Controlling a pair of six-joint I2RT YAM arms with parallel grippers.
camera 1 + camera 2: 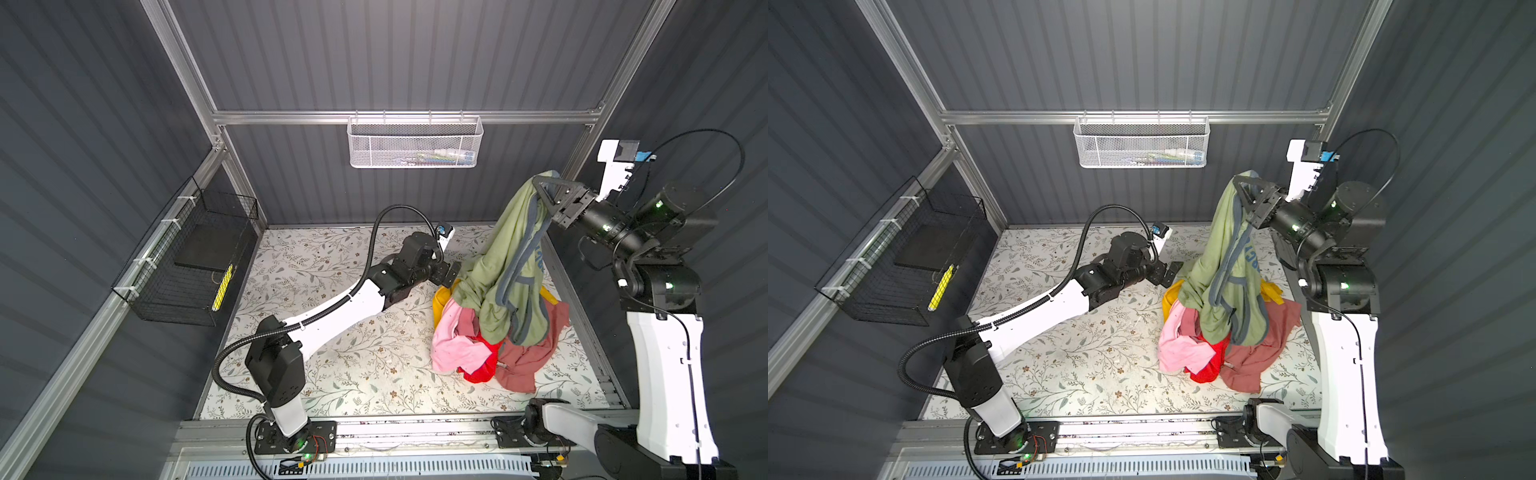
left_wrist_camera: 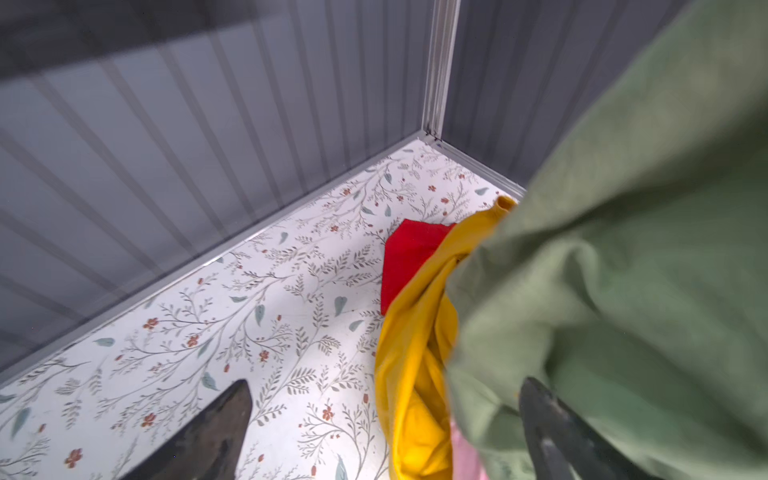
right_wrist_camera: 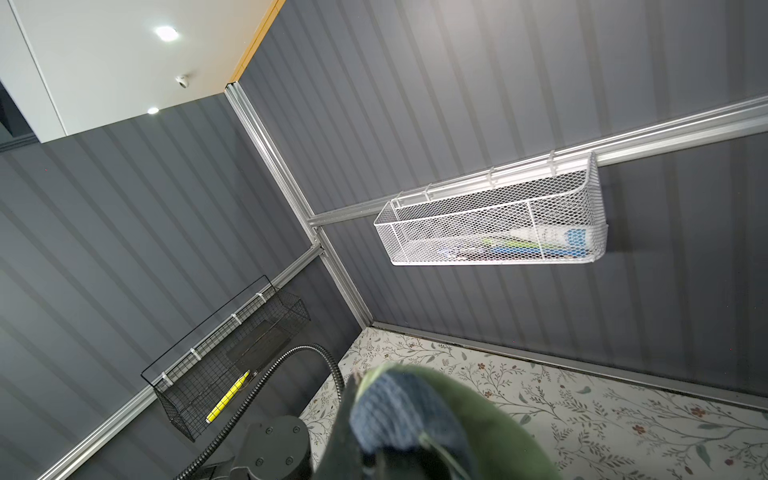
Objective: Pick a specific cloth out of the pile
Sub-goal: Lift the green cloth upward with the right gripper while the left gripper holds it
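White mesh basket (image 1: 415, 143) hangs on the back-wall rail, upper centre in both top views. A few tube-like items lie flat inside it: one white tube with a blue end (image 3: 561, 237), the rest too blurred to name. Black wire basket (image 1: 191, 266) hangs on the side wall, mid-left, holding a yellow marker (image 1: 222, 287) and a dark flat slab (image 1: 208, 247). Right hand (image 1: 540, 188), upper right, is clamped on the top of the cloth (image 1: 498, 266), which is sage green with grey-blue trim. The cloth hangs down from the hand and its lower end is draped over the pile (image 1: 519, 361) at right of the floral counter (image 1: 332, 353). Left hand (image 1: 451, 274), centre frame, is spread wide and holds nothing. It sits just beside the cloth, above the pile's mustard garment (image 2: 415, 374). In the wrist view one finger (image 2: 552, 432) shows in front of the green fabric; can't tell whether they touch.
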